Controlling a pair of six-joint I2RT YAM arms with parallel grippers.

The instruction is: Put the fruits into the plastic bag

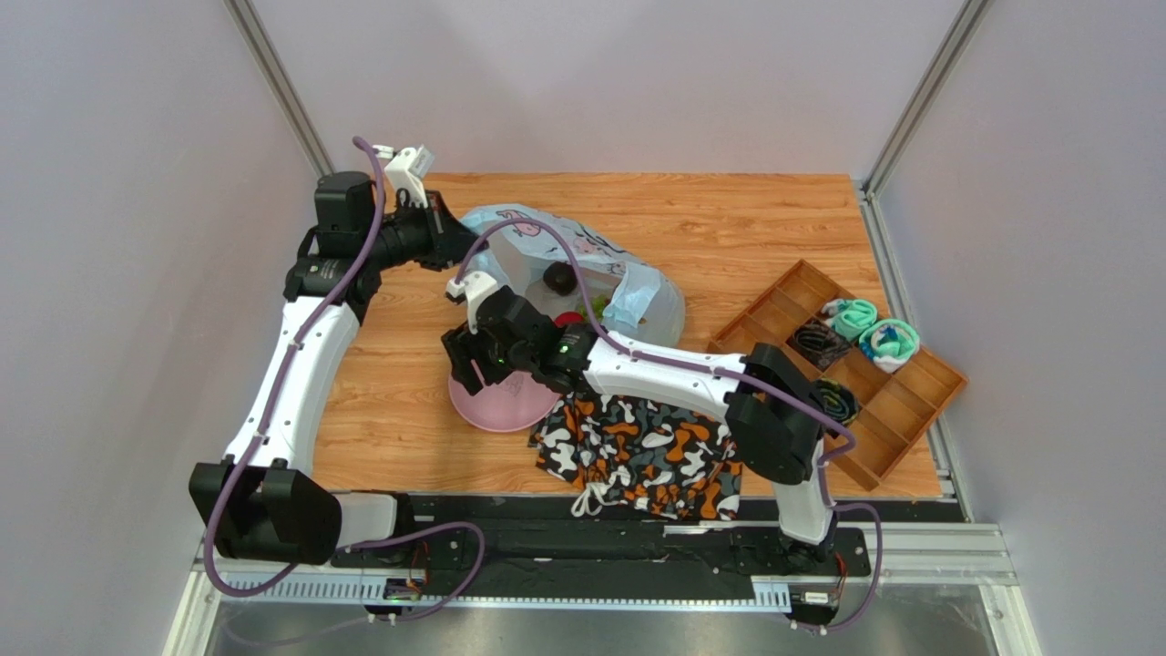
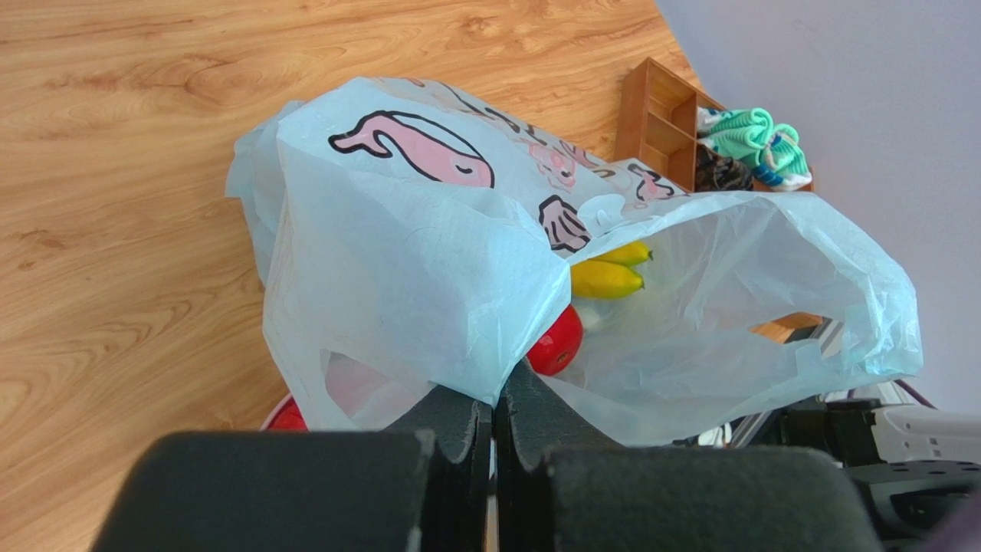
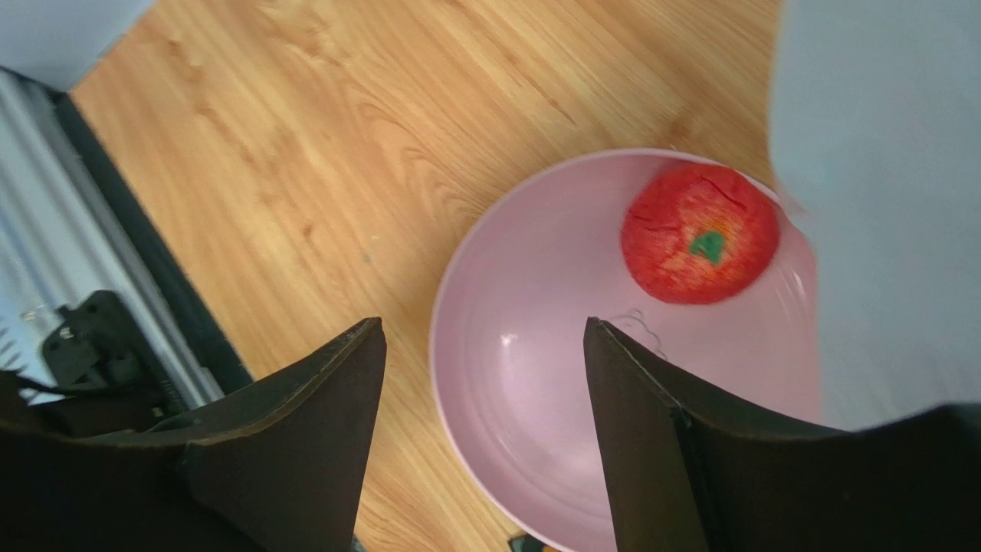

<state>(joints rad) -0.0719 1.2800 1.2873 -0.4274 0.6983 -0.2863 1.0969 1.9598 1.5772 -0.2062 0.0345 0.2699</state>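
The light-blue plastic bag (image 1: 616, 280) (image 2: 415, 265) lies at the back middle of the table, its mouth held up. My left gripper (image 1: 456, 243) (image 2: 497, 400) is shut on the bag's rim. Inside the bag I see two yellow bananas (image 2: 608, 274), a red fruit (image 2: 557, 342) and a dark round fruit (image 1: 559, 278). One more red fruit (image 3: 699, 234) rests on the pink plate (image 3: 541, 345) (image 1: 500, 407) just in front of the bag. My right gripper (image 3: 481, 328) (image 1: 470, 366) hangs open over the plate's back-left rim, with nothing between its fingers.
An orange-black-white camouflage cloth (image 1: 643, 451) lies to the right of the plate, near the right arm's base. A wooden compartment tray (image 1: 890, 410) with socks stands at the right edge. The bag's blue wall (image 3: 887, 173) hangs by the plate's back side.
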